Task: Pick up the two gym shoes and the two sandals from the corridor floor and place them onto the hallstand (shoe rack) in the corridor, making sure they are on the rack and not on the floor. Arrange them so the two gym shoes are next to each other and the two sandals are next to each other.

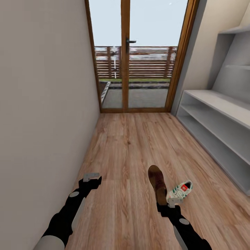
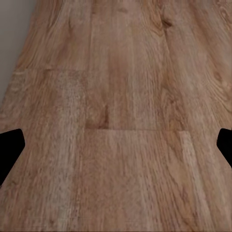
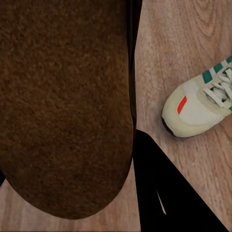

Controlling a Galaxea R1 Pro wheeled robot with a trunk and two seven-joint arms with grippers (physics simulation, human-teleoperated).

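**Sandal in hand, rack waiting**

Lower centre of the head view, the right gripper (image 1: 166, 205) has its fingers clasped on a brown sandal (image 1: 158, 184) — a gym shoe (image 1: 180, 191) lies beside it on the corridor floor (image 1: 132, 146). Left gripper (image 1: 91, 178) spread, idle. Next, I'd judge: carry it right to the hallstand (image 1: 215, 104).

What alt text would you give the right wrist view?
A dark brown sandal, sole towards the camera, is held in the right hand and covers most of the frame. Beside it, a white gym shoe with green stripes and a red tab lies on the wood floor.

Brown sandal (image 1: 157, 184), white green-striped gym shoe (image 1: 180, 191)
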